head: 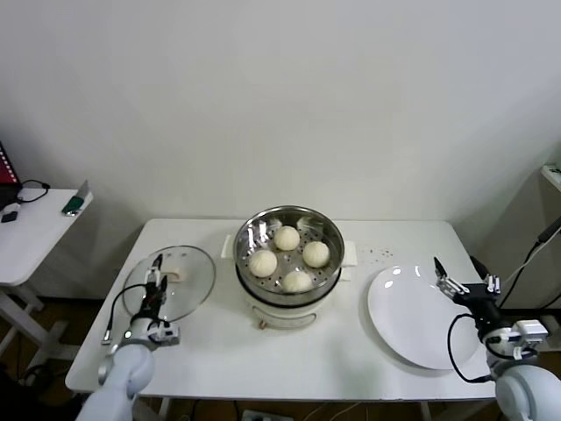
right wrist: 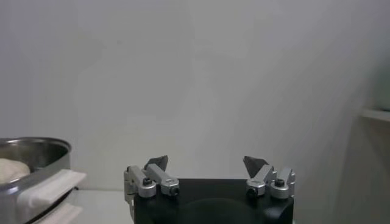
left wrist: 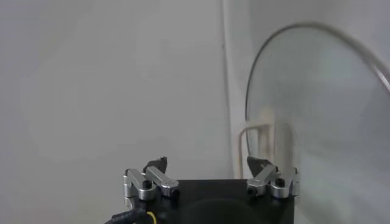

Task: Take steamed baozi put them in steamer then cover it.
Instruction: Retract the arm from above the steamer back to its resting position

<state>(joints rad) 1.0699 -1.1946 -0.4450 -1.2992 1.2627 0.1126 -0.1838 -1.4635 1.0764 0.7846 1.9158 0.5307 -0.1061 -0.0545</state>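
Observation:
The steamer (head: 263, 309) stands at the table's middle, a shiny steel pot on a white base, uncovered. Several cream-white baozi (head: 287, 238) lie on its perforated tray. The cover (head: 188, 285), a clear glass lid with a white bar handle (head: 173, 274), lies flat on the table to the steamer's left. My left gripper (head: 156, 274) hovers open at the lid's near-left part, holding nothing; in the left wrist view the gripper (left wrist: 207, 163) faces the cover (left wrist: 317, 122). My right gripper (head: 441, 274) stands open and holds nothing over the plate's right rim. The right wrist view shows the gripper (right wrist: 206, 161) with the steamer (right wrist: 36, 152) off to one side.
A flat white plate (head: 408, 320) lies to the right of the steamer, with nothing on it. Small crumbs (head: 379, 254) dot the table behind it. A white side table (head: 35, 232) with small items stands at far left. The wall runs close behind.

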